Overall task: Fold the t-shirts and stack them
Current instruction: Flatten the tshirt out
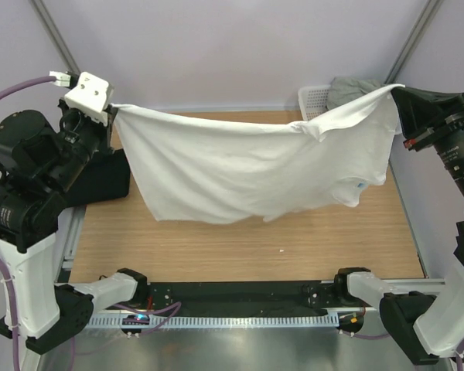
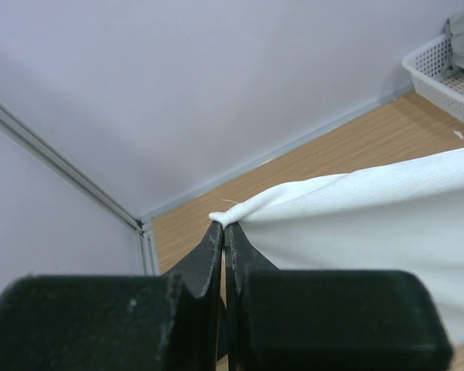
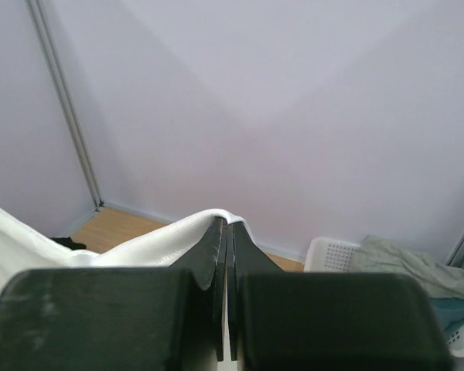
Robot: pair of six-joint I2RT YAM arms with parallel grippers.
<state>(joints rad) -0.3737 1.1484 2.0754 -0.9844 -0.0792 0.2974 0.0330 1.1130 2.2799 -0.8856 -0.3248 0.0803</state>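
Here, a white t-shirt [image 1: 247,166] hangs stretched above a light wooden table [image 1: 240,247], its ends pinched in the clamped left gripper [image 2: 224,226] and right gripper [image 3: 226,222]. Pale lilac walls [image 1: 216,46] enclose the table; a white lattice basket [image 1: 315,100] sits far right.

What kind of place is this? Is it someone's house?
Probably a robot lab's test booth, not a house. Walls on metal posts box in a wooden table, the left arm and right arm are bolted to its edge holding up a white t-shirt, and a basket holds more clothes.
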